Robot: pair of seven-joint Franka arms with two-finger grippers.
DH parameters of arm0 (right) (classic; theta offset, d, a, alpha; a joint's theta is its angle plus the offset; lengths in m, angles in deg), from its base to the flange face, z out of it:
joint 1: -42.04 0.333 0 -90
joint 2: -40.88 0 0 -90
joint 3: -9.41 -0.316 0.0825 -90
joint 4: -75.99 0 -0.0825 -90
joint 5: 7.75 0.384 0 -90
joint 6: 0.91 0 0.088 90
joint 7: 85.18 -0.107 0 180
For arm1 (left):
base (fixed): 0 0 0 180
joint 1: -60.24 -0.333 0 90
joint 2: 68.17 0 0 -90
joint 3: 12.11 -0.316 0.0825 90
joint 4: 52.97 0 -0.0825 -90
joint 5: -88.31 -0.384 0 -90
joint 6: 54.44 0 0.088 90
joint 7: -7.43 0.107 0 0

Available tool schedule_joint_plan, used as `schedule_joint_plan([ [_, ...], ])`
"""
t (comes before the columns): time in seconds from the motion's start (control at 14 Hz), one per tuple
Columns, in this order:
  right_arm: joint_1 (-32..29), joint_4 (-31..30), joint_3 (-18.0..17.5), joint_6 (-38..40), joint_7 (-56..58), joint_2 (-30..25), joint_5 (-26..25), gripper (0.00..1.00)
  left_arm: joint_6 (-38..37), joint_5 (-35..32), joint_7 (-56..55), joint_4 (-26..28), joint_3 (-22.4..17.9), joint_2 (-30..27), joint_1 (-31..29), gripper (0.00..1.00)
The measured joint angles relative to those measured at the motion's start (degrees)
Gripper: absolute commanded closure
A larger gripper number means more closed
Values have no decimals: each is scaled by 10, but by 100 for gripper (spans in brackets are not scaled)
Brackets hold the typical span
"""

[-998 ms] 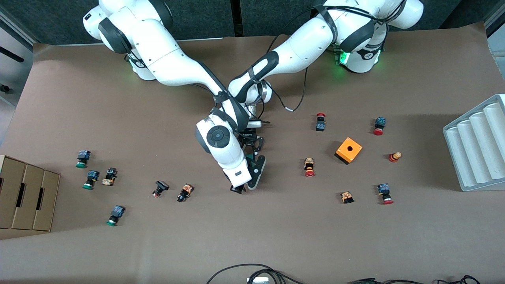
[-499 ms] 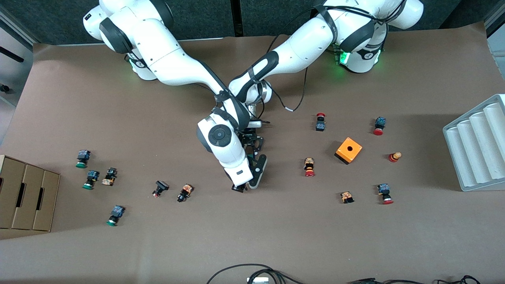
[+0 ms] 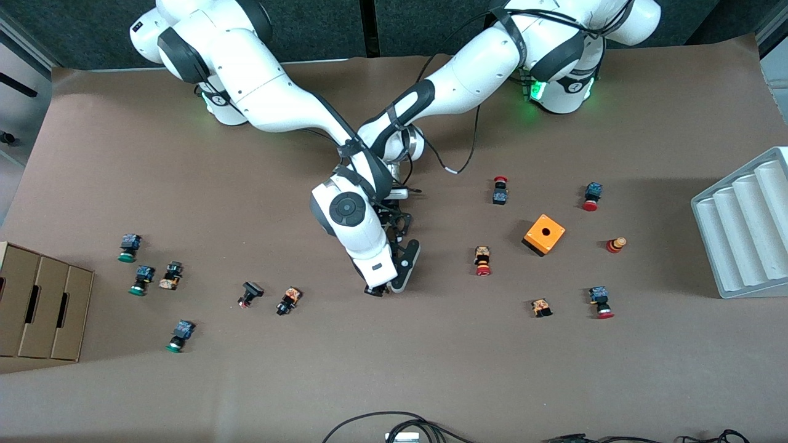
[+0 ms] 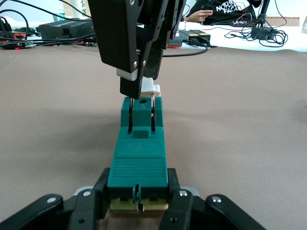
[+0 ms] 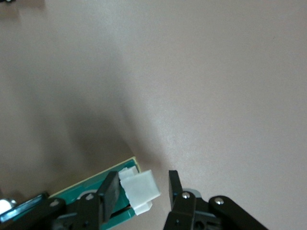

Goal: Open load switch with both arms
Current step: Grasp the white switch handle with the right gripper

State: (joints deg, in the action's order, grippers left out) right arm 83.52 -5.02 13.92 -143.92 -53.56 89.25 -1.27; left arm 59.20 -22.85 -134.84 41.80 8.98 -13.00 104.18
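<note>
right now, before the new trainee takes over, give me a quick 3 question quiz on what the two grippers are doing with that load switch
1. True or false: the left gripper is shut on the load switch.
2. What sits between the right gripper's fingers? A) a red-capped button B) the switch's white sliding piece C) nothing
3. Fill in: the cube with a hole on the table is coloured ____.

Key: 1 true; 2 B; 3 orange.
</note>
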Motion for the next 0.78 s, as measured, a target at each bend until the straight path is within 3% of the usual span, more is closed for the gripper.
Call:
schedule_joint_plan([
  [0.78, 3, -1, -3, -1, -1, 0, -33, 52, 0, 0, 0, 0, 0, 0, 0, 60],
])
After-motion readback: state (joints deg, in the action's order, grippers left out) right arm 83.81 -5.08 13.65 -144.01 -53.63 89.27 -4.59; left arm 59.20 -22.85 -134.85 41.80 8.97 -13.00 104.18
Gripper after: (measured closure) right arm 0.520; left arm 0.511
